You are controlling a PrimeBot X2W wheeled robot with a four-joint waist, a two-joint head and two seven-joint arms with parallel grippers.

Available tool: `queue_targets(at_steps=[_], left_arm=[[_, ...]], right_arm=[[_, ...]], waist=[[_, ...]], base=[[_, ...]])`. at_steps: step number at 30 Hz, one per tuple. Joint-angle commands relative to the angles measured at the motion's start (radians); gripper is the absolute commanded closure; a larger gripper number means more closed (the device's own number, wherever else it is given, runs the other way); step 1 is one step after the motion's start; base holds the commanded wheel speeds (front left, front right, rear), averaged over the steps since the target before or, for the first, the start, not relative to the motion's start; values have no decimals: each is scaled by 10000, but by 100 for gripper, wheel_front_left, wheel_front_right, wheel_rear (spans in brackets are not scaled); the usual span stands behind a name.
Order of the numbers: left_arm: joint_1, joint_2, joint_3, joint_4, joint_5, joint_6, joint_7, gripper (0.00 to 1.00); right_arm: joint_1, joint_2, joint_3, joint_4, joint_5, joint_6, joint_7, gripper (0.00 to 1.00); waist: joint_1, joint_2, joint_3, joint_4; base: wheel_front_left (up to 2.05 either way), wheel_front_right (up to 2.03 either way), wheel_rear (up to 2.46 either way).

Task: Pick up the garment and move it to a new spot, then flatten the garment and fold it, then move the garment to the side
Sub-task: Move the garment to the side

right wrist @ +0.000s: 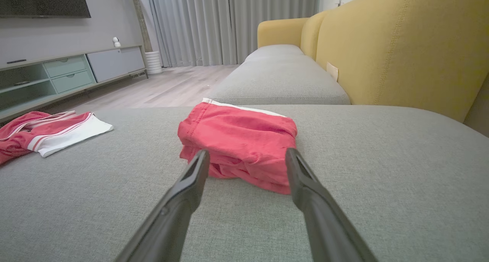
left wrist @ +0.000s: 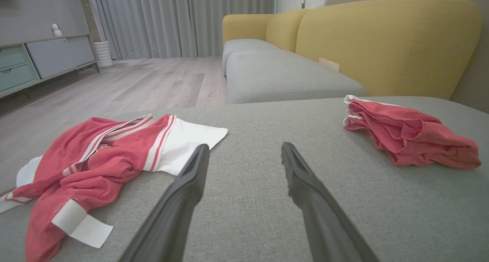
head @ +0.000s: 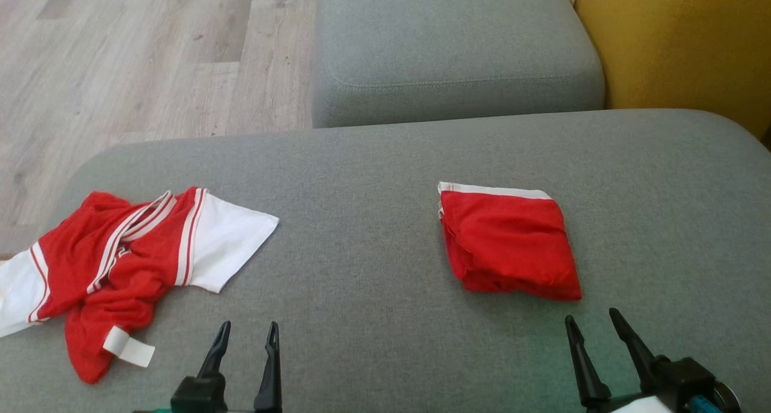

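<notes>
- Left gripper [head: 250, 326] released: jaws apart, nothing between them, held low over the near edge of the grey cushion [head: 373, 160].
- Right gripper [head: 590, 315] likewise spread and empty, with its tips just short of the near edge of the folded garment [head: 509, 244]; no contact visible.
- Folded garment red, a compact rectangle with a white band along its far edge, lying on the cushion right of centre; loose layered edges on its left side.
- Jersey [head: 120, 250] red with white sleeves and striped trim, crumpled at the cushion's left end.
- One white sleeve spread flat toward the middle, the other at the cushion's left edge.
- White tag [head: 128, 347] on the jersey's near red fold.
- Jersey and folded garment well apart, bare cushion between them.
- Beyond the cushion, a second grey seat [head: 452, 40], with a yellow backrest [head: 680, 40] to its right and wood floor [head: 150, 58] to its left.
- At the far side of the room, grey curtains [left wrist: 172, 21] and a low cabinet [left wrist: 38, 59].
</notes>
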Motion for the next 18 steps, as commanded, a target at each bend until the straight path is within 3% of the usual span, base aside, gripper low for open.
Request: queue_targets(at_steps=[1,18], left_arm=[[-370,-76,348,-380,-72,-10,-124,0],[-670,-76,226,-590,-243,-195,-124,0]], right_arm=[[-358,-101,202,-341,68,-9,-135,0],[-948,-15,276,-481,459,-9,-135,0]], waist=[[0,0,11,-2],[0,0,858,-136]], base=[[0,0,0],[0,0,0]])
